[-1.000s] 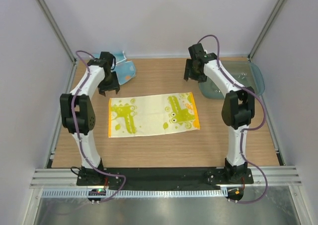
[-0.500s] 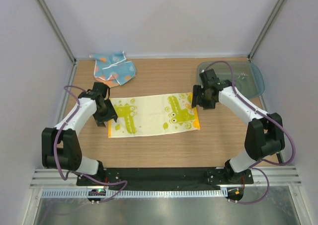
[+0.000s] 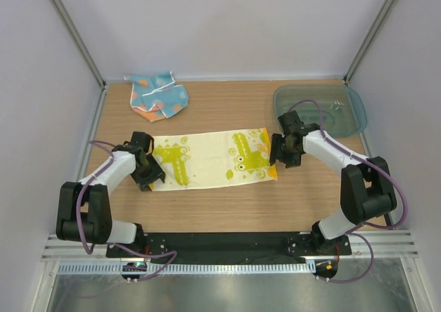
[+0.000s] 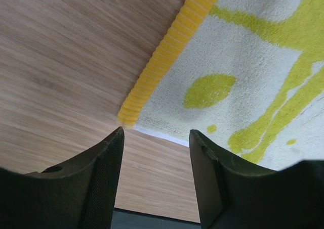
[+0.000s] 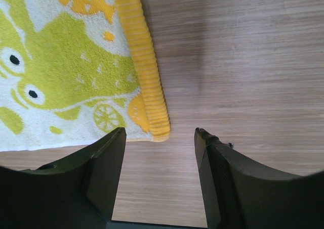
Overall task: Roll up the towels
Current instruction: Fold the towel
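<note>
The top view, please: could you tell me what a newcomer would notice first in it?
The yellow towel with green cartoon animals lies flat in the middle of the table. The left gripper and the right gripper are poised at its two near corners, jaws open and holding nothing. At the far edge, a crumpled blue towel sits on the left and a teal tray on the right.
</note>
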{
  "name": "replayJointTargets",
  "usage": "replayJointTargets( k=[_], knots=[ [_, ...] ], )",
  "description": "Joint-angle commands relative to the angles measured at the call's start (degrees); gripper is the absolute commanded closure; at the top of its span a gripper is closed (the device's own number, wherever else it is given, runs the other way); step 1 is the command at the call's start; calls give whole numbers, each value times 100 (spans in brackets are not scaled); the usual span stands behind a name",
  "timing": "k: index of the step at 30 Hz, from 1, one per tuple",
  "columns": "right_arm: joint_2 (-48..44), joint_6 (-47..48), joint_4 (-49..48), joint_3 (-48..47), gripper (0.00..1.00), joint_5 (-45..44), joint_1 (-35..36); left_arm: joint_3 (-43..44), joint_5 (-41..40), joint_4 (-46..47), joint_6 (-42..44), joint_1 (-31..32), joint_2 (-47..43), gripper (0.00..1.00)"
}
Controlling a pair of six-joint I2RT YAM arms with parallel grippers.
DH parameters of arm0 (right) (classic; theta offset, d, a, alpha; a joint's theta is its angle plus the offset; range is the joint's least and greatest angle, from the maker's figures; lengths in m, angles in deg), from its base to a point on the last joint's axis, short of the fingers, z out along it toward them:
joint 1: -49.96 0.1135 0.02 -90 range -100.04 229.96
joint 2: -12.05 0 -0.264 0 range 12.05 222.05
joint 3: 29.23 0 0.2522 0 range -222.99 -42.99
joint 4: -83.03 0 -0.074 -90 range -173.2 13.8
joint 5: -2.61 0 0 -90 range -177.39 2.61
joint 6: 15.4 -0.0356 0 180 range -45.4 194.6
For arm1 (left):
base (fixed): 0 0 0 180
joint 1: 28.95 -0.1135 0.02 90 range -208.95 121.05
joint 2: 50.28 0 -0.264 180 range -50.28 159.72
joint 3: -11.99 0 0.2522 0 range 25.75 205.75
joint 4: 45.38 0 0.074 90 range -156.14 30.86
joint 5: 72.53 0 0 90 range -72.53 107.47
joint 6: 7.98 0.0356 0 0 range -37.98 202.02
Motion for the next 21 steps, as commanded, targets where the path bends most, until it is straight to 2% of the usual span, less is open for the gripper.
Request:
replayJointTargets(
  k=[1, 8, 13, 16, 21],
  knots=[
    [-7, 1, -178, -102, 37, 7, -40, 11, -287, 234, -173, -24, -86, 45],
    [72, 28, -134, -234, 37, 16, -84, -33, -885, -21, -322, -24, -253, 46],
    [116, 45, -134, -330, 37, 209, -101, -200, -815, 92, -375, -24, -245, 48],
    [177, 45, -134, -392, 37, 236, -137, -340, -789, 198, -419, -24, -140, 51],
    [160, -25, -204, -427, 37, 420, -251, -367, -622, 488, -410, -24, 141, 65]
  ],
)
